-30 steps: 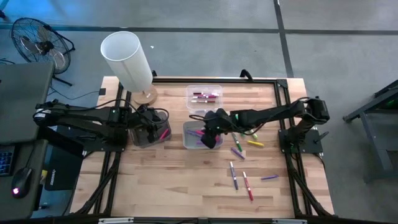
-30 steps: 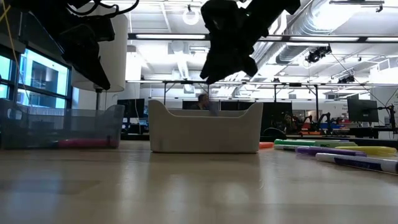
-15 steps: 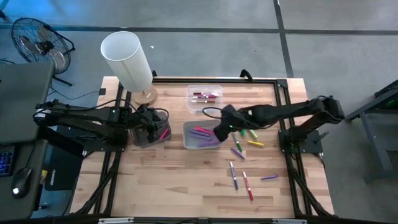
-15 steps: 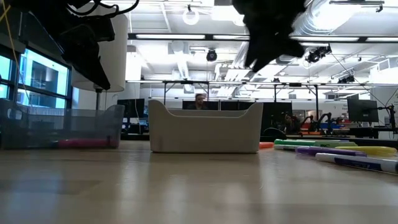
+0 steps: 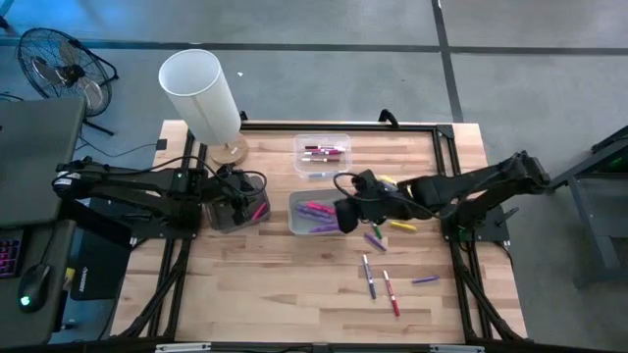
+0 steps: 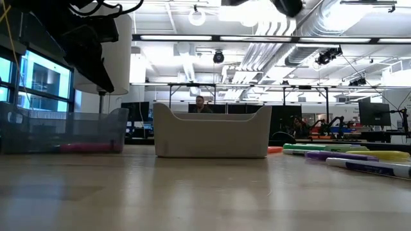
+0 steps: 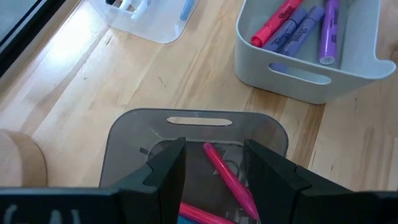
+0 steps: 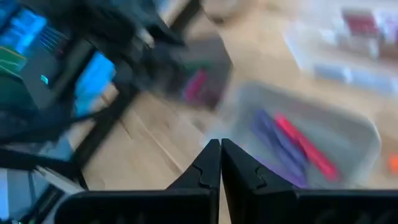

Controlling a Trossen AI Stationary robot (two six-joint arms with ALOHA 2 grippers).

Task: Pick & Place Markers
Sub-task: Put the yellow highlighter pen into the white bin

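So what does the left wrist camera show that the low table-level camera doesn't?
Only the left wrist view looks down into the bins: purple and red markers lying in the grey bin, and a pink marker in the smoky bin under the open left gripper. Only the low view shows the loose markers lying on the table, and the room behind. Both show the grey bin and the smoky bin.

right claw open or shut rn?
Shut. In the right wrist view the right claw has both fingers pressed together with nothing between them, above the grey bin of markers.
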